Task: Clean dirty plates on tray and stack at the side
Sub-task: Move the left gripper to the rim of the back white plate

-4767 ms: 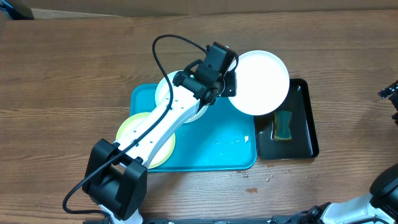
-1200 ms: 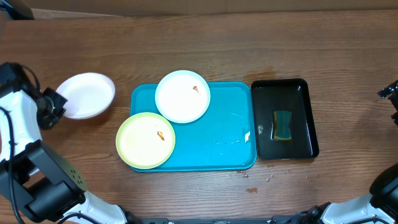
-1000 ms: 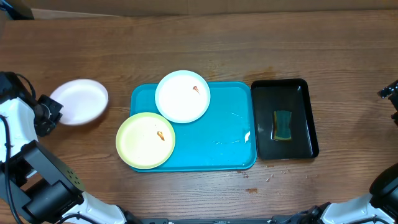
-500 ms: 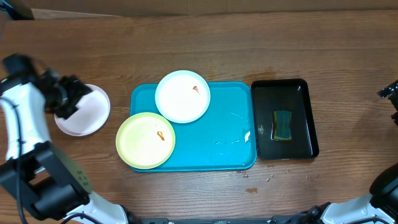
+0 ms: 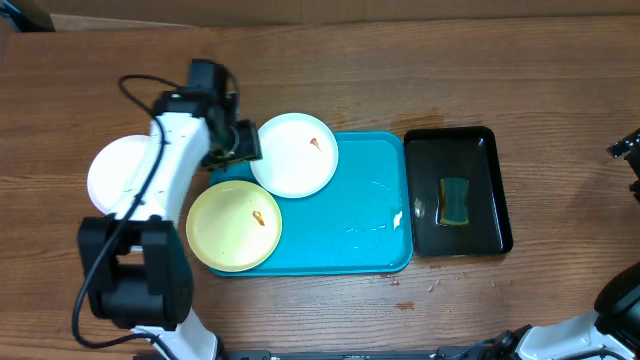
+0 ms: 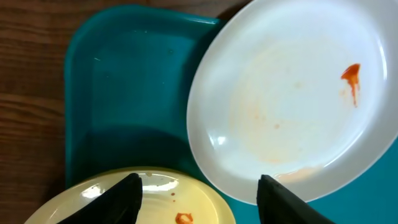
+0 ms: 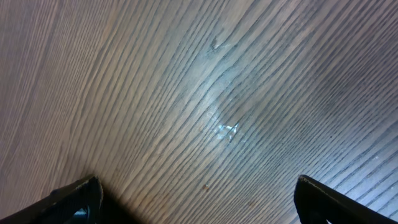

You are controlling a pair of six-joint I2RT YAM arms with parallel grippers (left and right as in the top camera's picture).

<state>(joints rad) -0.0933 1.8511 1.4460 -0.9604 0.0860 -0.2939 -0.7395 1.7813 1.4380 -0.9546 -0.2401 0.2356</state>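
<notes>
Plain white plate [image 5: 112, 175] lies flat on the table [image 5: 420, 70], off to the left of the left gripper [image 5: 240, 145] and partly under its arm.

Left gripper [image 6: 199, 196]: jaws apart, nothing between them, hanging over the blue tray's [image 5: 350, 235] far left corner.

Just below the fingertips [image 6: 124, 193] is the yellow-green plate [image 5: 235, 225] [image 6: 93, 202], face up, orange smear near its middle, overhanging the tray's left rim [image 6: 74, 112].

Ahead and right of the jaws is the smeared white plate [image 5: 293, 155] [image 6: 286, 106], face up, with its smear toward the far right edge.

All plates are round, so no long axis. The tray's long axis runs left to right.

Well right of the left gripper, the black tray [image 5: 495, 170] holds one sponge [image 5: 456, 200], and its long side runs front to back.

Right gripper [image 7: 202, 199]: jaws wide apart, holding nothing, over bare wood.
</notes>
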